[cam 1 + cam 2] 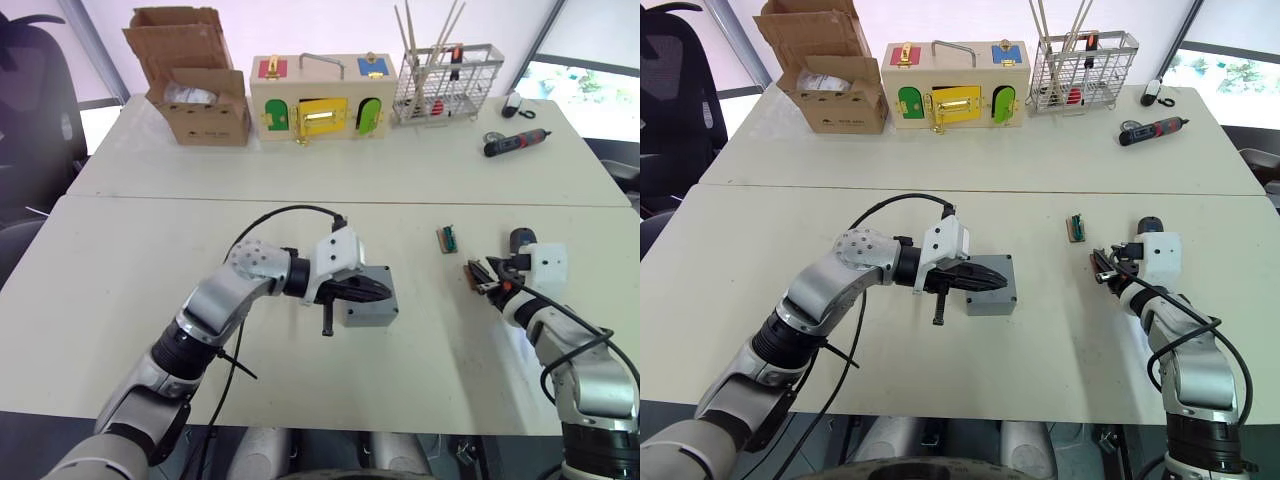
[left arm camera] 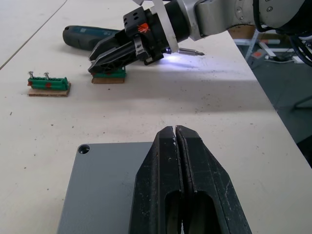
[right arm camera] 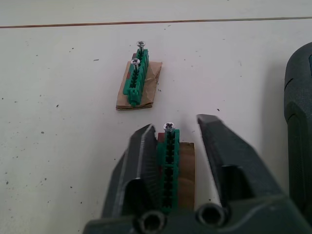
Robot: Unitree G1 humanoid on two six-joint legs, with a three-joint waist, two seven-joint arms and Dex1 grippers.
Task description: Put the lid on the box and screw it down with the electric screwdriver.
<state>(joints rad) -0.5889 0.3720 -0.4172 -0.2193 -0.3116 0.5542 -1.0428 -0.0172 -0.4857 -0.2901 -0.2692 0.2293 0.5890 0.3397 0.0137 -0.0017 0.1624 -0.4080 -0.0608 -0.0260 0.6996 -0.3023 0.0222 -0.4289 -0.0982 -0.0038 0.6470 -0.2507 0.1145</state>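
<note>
The grey lid (image 2: 107,185) lies flat on the grey box (image 1: 365,315) near the middle of the near table, with a screw hole showing at one corner. My left gripper (image 1: 385,291) is shut and rests on top of the lid, holding nothing. To the right, my right gripper (image 3: 173,126) is open, one finger on each side of a green terminal strip (image 3: 169,156) that holds an upright screw and sits on a brown card. The black electric screwdriver (image 2: 90,36) lies on the table just behind the right gripper, with its bit (image 2: 194,51) lit by a small glow.
A second green strip with two screws (image 1: 447,239) lies between the box and the right gripper. On the far table stand a cardboard box (image 1: 195,100), a wooden box with coloured doors (image 1: 310,100) and a wire basket (image 1: 445,85). A black-and-red screwdriver (image 1: 515,142) lies there too.
</note>
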